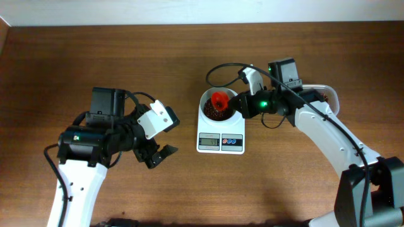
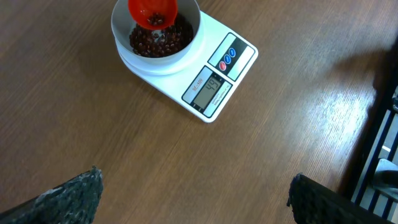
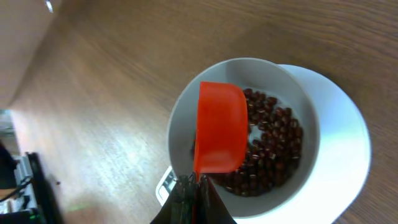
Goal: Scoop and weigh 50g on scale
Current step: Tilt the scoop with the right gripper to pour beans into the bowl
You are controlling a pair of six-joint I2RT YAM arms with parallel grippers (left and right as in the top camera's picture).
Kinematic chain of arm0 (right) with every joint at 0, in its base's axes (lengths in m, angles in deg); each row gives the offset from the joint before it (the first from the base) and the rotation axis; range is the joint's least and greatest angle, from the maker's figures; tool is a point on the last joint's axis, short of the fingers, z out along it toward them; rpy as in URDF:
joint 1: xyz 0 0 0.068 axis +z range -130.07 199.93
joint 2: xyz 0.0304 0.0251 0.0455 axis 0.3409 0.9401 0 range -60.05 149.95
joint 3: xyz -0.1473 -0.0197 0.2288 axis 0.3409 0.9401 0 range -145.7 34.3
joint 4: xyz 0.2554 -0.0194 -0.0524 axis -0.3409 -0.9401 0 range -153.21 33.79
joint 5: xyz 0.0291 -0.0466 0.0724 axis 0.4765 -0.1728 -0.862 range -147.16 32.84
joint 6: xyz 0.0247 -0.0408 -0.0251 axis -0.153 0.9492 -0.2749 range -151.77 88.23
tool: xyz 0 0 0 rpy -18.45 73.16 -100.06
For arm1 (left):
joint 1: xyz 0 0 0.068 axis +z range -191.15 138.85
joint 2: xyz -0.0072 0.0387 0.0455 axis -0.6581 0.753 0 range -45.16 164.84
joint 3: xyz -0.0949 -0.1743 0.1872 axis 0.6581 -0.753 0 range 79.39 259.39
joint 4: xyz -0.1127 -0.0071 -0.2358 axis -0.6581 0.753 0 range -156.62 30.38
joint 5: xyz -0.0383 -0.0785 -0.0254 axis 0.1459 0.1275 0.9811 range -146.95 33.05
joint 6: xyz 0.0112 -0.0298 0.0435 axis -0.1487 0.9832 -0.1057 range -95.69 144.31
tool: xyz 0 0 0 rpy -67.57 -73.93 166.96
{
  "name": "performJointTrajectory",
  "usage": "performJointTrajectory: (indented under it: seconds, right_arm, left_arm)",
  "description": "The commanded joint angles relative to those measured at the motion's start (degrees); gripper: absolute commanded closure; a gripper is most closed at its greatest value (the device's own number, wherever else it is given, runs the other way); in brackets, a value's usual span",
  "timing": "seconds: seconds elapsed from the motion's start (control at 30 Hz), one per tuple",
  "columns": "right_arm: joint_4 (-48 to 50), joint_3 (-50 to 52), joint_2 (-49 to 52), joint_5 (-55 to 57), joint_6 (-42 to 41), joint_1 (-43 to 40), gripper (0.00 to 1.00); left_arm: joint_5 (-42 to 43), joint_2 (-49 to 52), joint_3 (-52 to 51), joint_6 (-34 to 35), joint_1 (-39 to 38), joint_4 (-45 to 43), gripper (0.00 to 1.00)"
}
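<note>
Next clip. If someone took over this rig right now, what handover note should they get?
Left gripper: open, empty, over the table left of the scale.
Right gripper: shut on the orange scoop, which is tipped over the bowl.
Beans: a layer in the bowl, a few in the scoop.
Done: beans scooped, partly poured.
Left: finish pouring, read the display (digits unclear here), then top up or stop.

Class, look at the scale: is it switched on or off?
On: the scale shows dark digits on its display in the left wrist view.
</note>
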Motion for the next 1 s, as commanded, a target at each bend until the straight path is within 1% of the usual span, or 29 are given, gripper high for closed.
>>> performJointTrajectory:
  seconds: [0.0,0.13,0.3,0.43,0.57,0.7,0.83,0.97]
  right_arm:
    - [0.31,-0.35,0.50,-4.20,-0.50,-1.60,0.96]
    - [0.33,-0.42,-0.72,-5.79,-0.50,-3.61,0.96]
    - [0.31,-0.39,-0.83,-5.60,-0.48,-3.54,0.96]
    - [0.28,-0.37,-0.79,-0.11,-0.48,-2.29,0.96]
    - [0.28,-0.37,-0.63,1.31,-0.46,-1.46,0.96]
    - [0.31,-0.37,0.79,6.47,-0.46,-0.72,0.96]
    - [0.76,-0.37,1.07,6.82,-0.46,-0.72,0.96]
    - [0.50,-0.37,1.07,11.67,-0.48,-0.72,0.96]
  left_arm:
    - [0.20,0.09,1.09,0.31,0.31,-0.11,0.01]
    - [0.20,0.09,1.09,0.31,0.31,-0.09,0.01]
    - [0.17,0.09,1.09,0.31,0.31,-0.11,0.01]
    - [0.20,0.09,1.09,0.31,0.31,-0.11,0.01]
    - [0.20,0.09,1.09,0.31,0.31,-0.11,0.01]
    - [0.17,0.09,1.09,0.31,0.31,-0.11,0.01]
    - [0.20,0.09,1.09,0.31,0.31,-0.11,0.01]
    - [0.17,0.09,1.09,0.31,0.31,-0.11,0.01]
